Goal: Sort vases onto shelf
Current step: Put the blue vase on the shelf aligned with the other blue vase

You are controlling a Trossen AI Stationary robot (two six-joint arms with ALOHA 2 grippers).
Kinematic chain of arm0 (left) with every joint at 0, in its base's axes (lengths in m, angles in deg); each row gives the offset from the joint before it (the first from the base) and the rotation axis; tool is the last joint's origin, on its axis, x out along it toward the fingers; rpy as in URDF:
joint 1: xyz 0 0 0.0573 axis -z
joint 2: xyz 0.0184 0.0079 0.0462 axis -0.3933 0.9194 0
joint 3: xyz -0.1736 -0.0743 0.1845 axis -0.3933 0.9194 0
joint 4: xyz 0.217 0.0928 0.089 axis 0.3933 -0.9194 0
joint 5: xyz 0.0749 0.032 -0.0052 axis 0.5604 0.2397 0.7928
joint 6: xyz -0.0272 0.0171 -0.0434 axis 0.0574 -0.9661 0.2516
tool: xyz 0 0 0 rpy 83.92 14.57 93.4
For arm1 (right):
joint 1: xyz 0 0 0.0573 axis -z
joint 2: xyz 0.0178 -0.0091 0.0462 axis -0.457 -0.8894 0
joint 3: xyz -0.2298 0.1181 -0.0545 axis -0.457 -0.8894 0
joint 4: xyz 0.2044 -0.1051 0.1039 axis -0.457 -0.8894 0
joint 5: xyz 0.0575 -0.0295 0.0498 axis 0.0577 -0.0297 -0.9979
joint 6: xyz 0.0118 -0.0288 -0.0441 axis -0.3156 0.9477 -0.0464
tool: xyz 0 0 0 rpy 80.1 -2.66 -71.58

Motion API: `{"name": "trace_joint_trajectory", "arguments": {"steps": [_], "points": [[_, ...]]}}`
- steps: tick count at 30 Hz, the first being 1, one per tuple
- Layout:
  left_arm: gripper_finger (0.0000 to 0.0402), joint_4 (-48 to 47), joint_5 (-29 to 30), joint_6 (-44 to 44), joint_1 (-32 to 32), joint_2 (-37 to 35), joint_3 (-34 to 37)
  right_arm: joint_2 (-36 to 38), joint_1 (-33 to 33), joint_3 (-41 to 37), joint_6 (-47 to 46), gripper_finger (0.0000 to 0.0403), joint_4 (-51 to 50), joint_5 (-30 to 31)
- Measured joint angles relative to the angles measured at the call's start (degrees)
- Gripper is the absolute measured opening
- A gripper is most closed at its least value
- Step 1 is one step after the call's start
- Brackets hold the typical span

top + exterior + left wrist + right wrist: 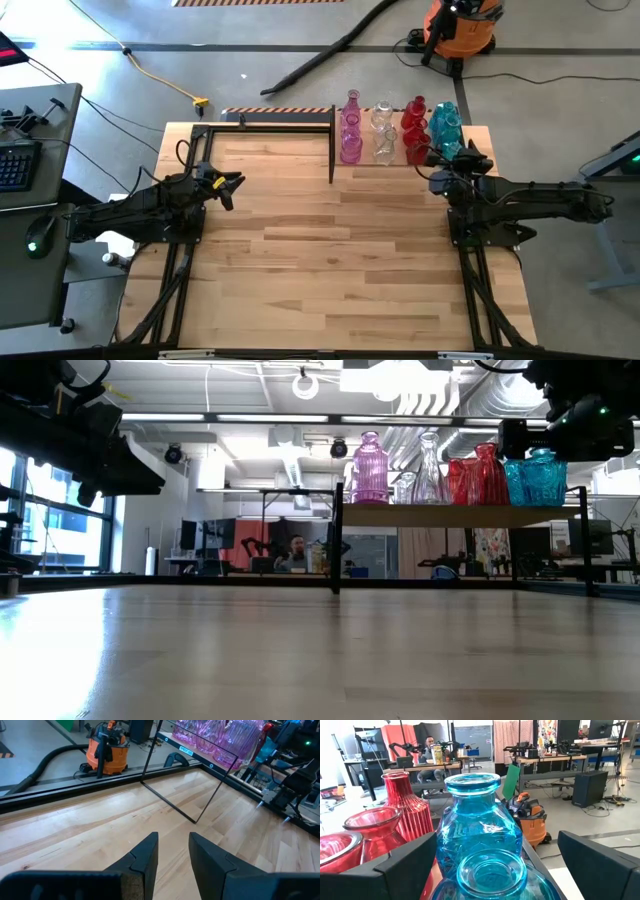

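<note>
The light-wood shelf [410, 160] stands at the table's far right edge on black posts. Pink vases [351, 135], clear vases [383, 135], red vases [414, 125] and teal vases [446, 128] stand upright on it in rows. My right gripper [447, 165] is open at the shelf's near right side. In the right wrist view its fingers [405, 865] stand wide on either side of the nearest teal vase [490, 870], apart from it. My left gripper [236, 186] hangs open and empty above the table's left part, over bare wood [172, 845].
A black frame [270, 122] runs along the far edge left of the shelf, and a thin post [332, 150] marks the shelf's left end. An orange vacuum [460, 25] and its hose lie on the floor beyond. The broad wooden tabletop [330, 260] stretches between the arms.
</note>
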Motion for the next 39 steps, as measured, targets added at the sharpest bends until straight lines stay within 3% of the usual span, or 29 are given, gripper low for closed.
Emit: {"name": "trace_joint_trajectory", "arguments": {"steps": [17,39], "points": [[0.0101,-0.01,0.00,-0.02,0.00,0.01,0.00,0.82,0.00,0.02,0.55,0.0400,1.94,0.02],[0.0101,0.00,0.01,-0.01,-0.01,-0.01,0.00,8.02,0.00,0.02,27.82,0.0400,19.67,-0.55]]}}
